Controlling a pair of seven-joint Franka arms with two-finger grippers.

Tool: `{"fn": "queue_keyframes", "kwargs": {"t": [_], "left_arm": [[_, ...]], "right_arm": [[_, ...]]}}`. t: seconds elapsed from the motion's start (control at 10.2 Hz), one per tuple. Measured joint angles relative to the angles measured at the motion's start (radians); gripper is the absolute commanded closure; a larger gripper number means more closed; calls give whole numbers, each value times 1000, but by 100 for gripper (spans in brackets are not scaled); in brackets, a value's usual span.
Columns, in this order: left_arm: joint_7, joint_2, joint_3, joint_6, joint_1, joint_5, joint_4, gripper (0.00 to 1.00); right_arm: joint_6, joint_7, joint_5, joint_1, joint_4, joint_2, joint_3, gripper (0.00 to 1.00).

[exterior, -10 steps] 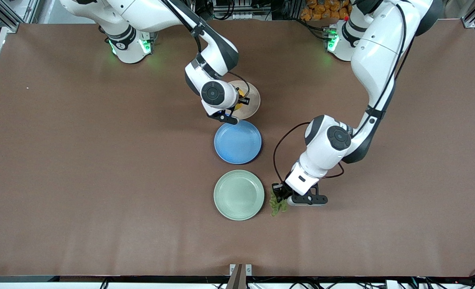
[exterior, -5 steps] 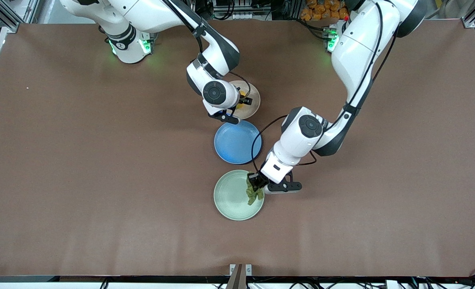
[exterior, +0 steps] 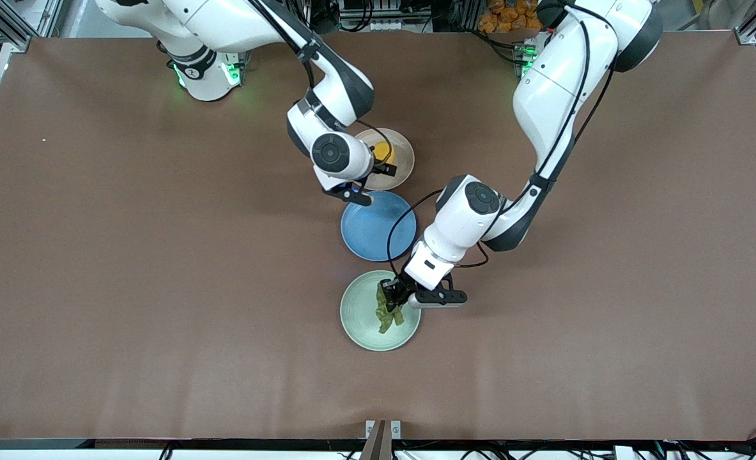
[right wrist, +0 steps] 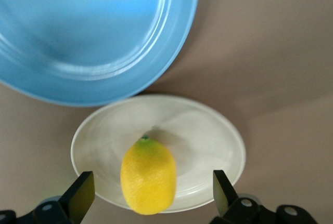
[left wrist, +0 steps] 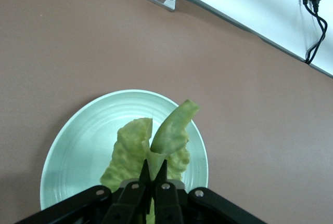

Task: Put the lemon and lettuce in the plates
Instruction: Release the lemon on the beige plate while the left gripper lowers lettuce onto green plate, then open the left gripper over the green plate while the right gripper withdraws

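Observation:
The lemon (exterior: 383, 151) lies on the beige-pink plate (exterior: 401, 167); in the right wrist view the lemon (right wrist: 148, 176) rests on that plate (right wrist: 208, 135). My right gripper (right wrist: 151, 193) is open over the plate, its fingers apart on either side of the lemon and clear of it. My left gripper (exterior: 392, 295) is shut on the lettuce (exterior: 387, 313), which hangs down onto the mint green plate (exterior: 360, 311). In the left wrist view the gripper (left wrist: 153, 168) pinches the lettuce (left wrist: 171, 130) at its stem over the green plate (left wrist: 78, 141).
A blue plate (exterior: 374, 230) lies between the two task plates; it also shows in the right wrist view (right wrist: 93, 31). A metal bracket (exterior: 383, 429) sits at the table edge nearest the front camera.
My left gripper carried the lettuce from the table beside the green plate to over the plate. My right gripper opened and drew back from the lemon, which now lies on the beige-pink plate.

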State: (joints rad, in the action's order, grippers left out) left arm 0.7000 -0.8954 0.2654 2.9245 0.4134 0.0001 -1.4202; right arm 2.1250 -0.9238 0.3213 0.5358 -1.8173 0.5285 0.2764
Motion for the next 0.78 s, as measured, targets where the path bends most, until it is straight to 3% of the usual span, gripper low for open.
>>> {"fn": "queue_keyframes", "kwargs": {"t": [0.49, 0.78], "left_arm": [[-14, 16, -20, 10, 2, 25, 37, 0], [-15, 82, -35, -45, -26, 34, 40, 0]], "right_arm": [[-159, 244, -29, -223, 28, -112, -4, 0], [-286, 364, -247, -378, 136, -156, -7, 0]]}}
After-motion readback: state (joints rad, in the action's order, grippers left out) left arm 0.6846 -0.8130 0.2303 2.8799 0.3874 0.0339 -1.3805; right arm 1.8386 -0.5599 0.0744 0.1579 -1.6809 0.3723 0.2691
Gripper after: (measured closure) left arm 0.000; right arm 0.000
